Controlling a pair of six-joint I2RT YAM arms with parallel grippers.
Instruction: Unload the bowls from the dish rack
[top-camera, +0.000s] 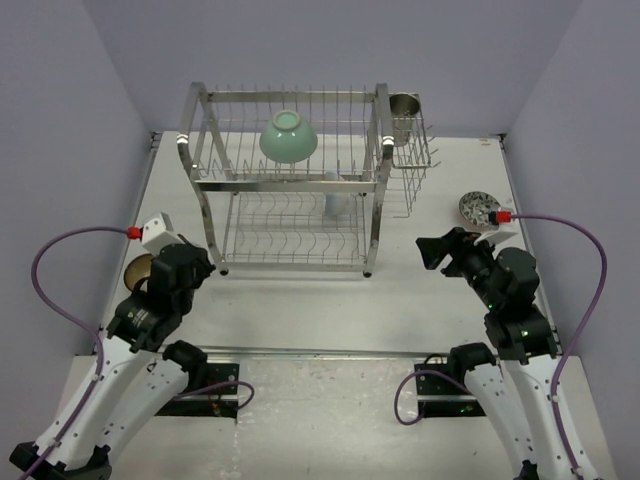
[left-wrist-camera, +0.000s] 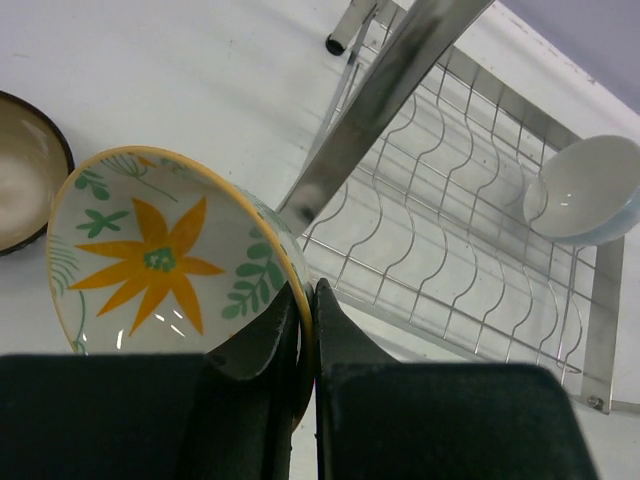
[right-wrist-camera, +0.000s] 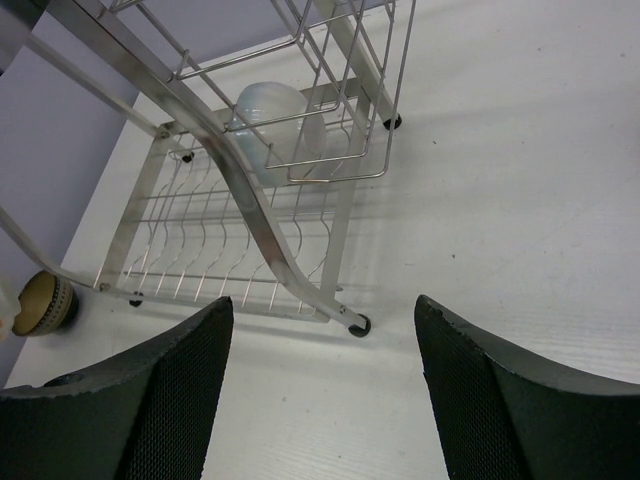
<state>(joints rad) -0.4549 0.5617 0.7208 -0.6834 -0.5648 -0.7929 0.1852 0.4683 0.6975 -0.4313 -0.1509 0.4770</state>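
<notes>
My left gripper (left-wrist-camera: 308, 300) is shut on the rim of the white bowl with yellow flowers (left-wrist-camera: 150, 260), holding it tilted over the table left of the dish rack (top-camera: 290, 180). In the top view the left gripper (top-camera: 185, 268) hides that bowl. The dark brown bowl (left-wrist-camera: 25, 170) sits on the table beside it (top-camera: 138, 268). The mint-green bowl (top-camera: 288, 137) lies upside down on the rack's upper tier. A pale bowl (left-wrist-camera: 585, 190) rests on the lower tier (right-wrist-camera: 270, 110). A patterned bowl (top-camera: 479, 208) sits on the table at right. My right gripper (right-wrist-camera: 322, 330) is open and empty, right of the rack (top-camera: 437, 250).
A steel cup (top-camera: 404, 104) stands in the wire side basket (top-camera: 412, 150) on the rack's right end. The rack's front right foot (right-wrist-camera: 358, 326) is just ahead of my right gripper. Purple walls close in the table on three sides.
</notes>
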